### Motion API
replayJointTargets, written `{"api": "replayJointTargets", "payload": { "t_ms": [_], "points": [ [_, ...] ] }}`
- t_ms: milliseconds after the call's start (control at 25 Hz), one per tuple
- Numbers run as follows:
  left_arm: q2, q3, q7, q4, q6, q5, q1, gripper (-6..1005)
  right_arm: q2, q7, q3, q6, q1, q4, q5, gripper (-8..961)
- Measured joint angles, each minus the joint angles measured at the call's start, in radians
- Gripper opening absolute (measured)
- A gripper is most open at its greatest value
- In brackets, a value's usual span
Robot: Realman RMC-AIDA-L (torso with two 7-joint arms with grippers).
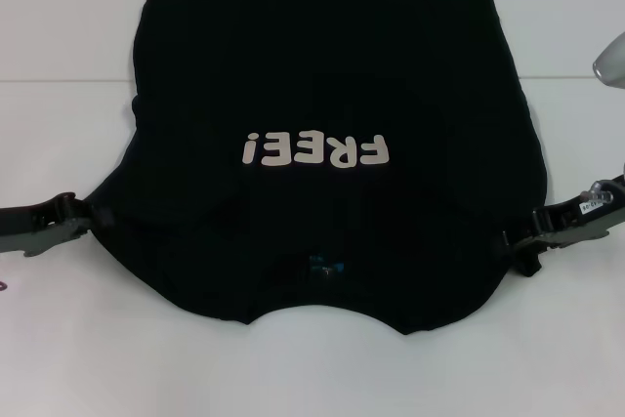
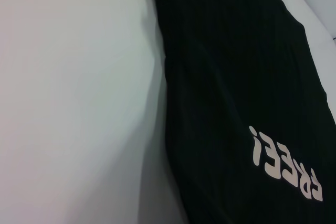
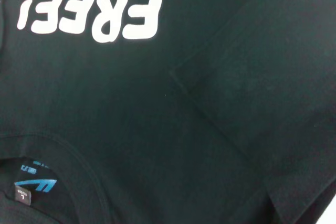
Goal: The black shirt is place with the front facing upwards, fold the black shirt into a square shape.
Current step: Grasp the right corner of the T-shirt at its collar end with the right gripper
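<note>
Black shirt [image 1: 332, 75] lies flat, lettering upward; left tool [image 1: 98, 210] pinches its edge and right tool [image 1: 508, 233] is closing at the opposite edge.

Hem: the large black cloth T-shirt [image 1: 322, 65] is cut off by the head view's top edge.
Left gripper [image 1: 98, 210] fingertips: hidden at the shirt's edge.
Right gripper [image 1: 516, 231] fingertips: hidden at the shirt's opposite edge.
Blue neck label [image 3: 32, 183] print: too small to read.

Lab-like: bare white table [image 1: 78, 339].

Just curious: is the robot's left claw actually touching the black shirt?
Touching. In the head view, the left gripper meets the black shirt's side edge with no gap showing.
</note>
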Motion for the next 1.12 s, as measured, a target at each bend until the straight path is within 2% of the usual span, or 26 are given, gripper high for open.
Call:
{"api": "replayJointTargets", "payload": {
  "t_ms": [320, 640, 760, 1000, 1080, 1120],
  "points": [
    [0.000, -0.001, 0.007, 0.002, -0.001, 0.000, 0.000, 26, 0.001, 0.004, -0.003, 0.001, 0.014, 0.005, -0.002, 520],
    [0.000, -0.001, 0.010, 0.004, -0.003, 0.000, 0.000, 26, 0.000, 0.027, -0.040, 0.000, 0.018, 0.000, -0.002, 184],
    [0.000, -0.001, 0.010, 0.004, -0.003, 0.000, 0.000, 26, -0.008, 0.020, -0.032, -0.020, 0.014, -0.026, 0.004, 42],
    [0.000, -0.001, 0.010, 0.003, -0.004, -0.003, 0.000, 26, -0.026, -0.017, 0.008, -0.087, -0.015, -0.073, 0.020, 13],
    [0.000, -0.001, 0.011, 0.002, -0.004, -0.011, -0.001, 26, -0.031, -0.017, 0.012, -0.092, -0.025, -0.074, 0.018, 211],
    [0.000, -0.001, 0.011, 0.002, -0.003, -0.013, -0.001, 26, -0.034, -0.013, 0.012, -0.092, -0.032, -0.074, 0.017, 232]
  ]
}}
